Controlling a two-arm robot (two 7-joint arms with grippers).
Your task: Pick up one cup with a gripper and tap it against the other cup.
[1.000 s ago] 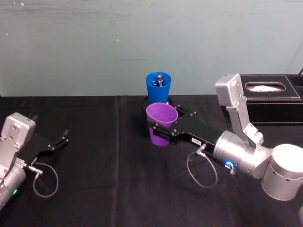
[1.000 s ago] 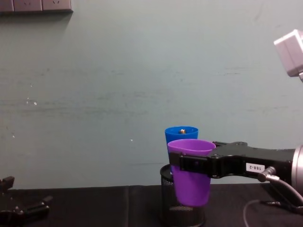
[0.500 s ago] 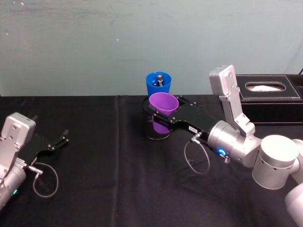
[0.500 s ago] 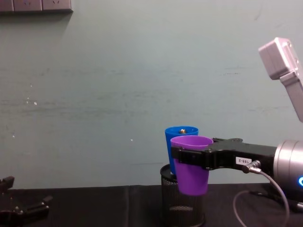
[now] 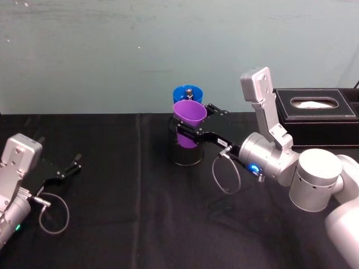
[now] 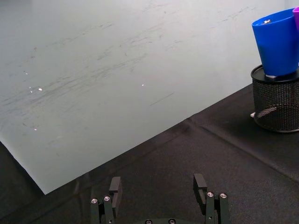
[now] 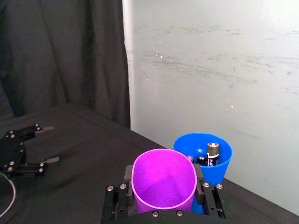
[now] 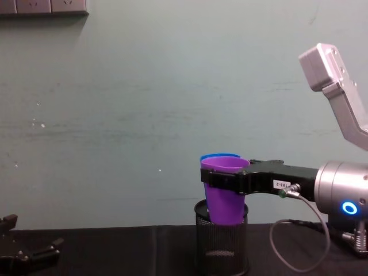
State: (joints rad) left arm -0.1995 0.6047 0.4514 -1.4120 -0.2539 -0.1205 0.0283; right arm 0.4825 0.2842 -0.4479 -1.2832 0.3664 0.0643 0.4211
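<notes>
Two cups sit close together: our right claw (image 8: pixel 225 179) is clamped on the purple cup (image 8: pixel 224 208), holding it above the counter (image 5: pixel 123 213) level with the blue cup (image 6: pixel 276 44), which stands raised in a mesh holder (image 6: pixel 275 107), so their sides can tap. Our left claw (image 6: pixel 158 185) rests with its jaws spread, well apart.

Head view: looking down from high up onto the black table (image 5: pixel 112 185), facing the pale wall (image 5: pixel 84 56), taking in a wide stretch of both.
Chest view: sitting low, looking level across the table, seeing the purple cup (image 8: pixel 224 195) side-on.
Left wrist view: peering forward past the left gripper (image 6: pixel 157 179), the blue cup (image 6: pixel 276 42) standing well off.
Right wrist view: hanging close over the right gripper (image 7: pixel 163 179), looking down into both cups.
Shared: every view is catching the blue cup.
</notes>
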